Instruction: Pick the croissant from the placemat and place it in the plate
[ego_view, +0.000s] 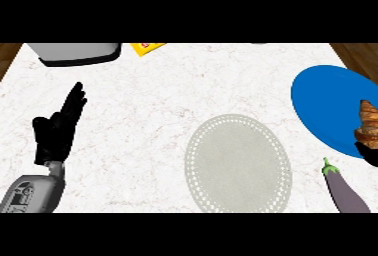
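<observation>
While the croissant (368, 121) appears against the blue plate (325, 102) at the right edge, a dark bit of the right hand (368, 152) shows just below it, and whether its fingers are open or curled cannot be told. A glossy purple eggplant (344, 189) lies near the plate, beside the oval, bead-rimmed grey placemat (236, 162). At the left, the left hand (57, 129) rests with straight fingers, holding nothing. A grey box (74, 52) and a yellow packet (148, 47) sit at the far edge of the white marbled counter (148, 110).
</observation>
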